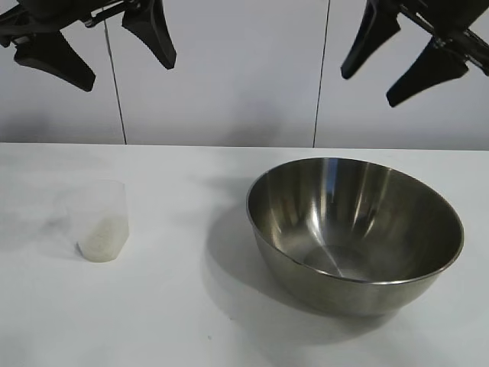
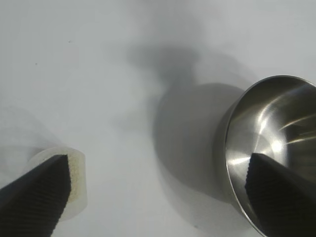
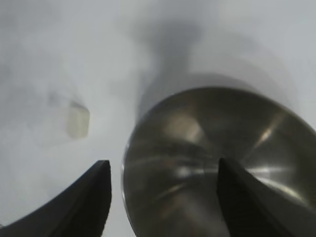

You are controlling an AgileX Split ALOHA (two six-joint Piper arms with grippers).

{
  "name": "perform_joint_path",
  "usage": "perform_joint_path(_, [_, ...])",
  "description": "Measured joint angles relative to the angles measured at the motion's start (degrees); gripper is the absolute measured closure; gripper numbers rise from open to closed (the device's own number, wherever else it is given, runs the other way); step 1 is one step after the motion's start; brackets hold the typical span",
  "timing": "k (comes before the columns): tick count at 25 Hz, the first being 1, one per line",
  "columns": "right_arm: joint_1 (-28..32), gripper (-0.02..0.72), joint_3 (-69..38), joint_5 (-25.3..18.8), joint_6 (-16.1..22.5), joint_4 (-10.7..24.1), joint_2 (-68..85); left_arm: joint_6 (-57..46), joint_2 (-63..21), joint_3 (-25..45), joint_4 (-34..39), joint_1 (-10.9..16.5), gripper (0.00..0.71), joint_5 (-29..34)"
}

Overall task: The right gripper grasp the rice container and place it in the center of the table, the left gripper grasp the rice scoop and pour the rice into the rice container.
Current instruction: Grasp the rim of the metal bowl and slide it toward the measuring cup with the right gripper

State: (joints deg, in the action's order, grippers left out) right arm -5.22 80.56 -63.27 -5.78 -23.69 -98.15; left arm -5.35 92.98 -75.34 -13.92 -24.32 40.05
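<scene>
The rice container (image 1: 355,229), a wide shiny steel bowl, stands empty on the white table (image 1: 183,321), right of centre. The rice scoop (image 1: 99,222), a small translucent cup, stands upright at the left with rice (image 1: 103,238) in its bottom. Both grippers hang high above the table, apart from everything. My left gripper (image 1: 126,73) is wide open and empty above the scoop's side. My right gripper (image 1: 370,86) is open and empty over the bowl. In the left wrist view, the scoop (image 2: 76,173) shows far below behind one finger and the bowl (image 2: 271,123) behind the other. The right wrist view shows that gripper (image 3: 163,163) above the bowl (image 3: 212,128), the scoop (image 3: 78,121) farther off.
A pale panelled wall (image 1: 229,76) stands behind the table's far edge. Bare tabletop lies between the scoop and the bowl and along the front.
</scene>
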Motion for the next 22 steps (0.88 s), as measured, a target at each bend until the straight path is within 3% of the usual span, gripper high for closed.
perform_joint_path(3, [0.00, 0.270, -1.77, -3.29, 0.55, 5.03, -0.50, 0.00, 0.00, 0.00, 0.00, 0.00, 0.016, -0.05])
perform_joint_path(9, [0.00, 0.270, -4.31, -3.34, 1.79, 11.70, -0.52, 0.00, 0.00, 0.00, 0.00, 0.00, 0.016, -0.26])
perform_joint_path(22, [0.00, 0.270, -16.46, 12.97, 2.34, 13.98, -1.58, 0.00, 0.00, 0.00, 0.00, 0.00, 0.016, -0.26])
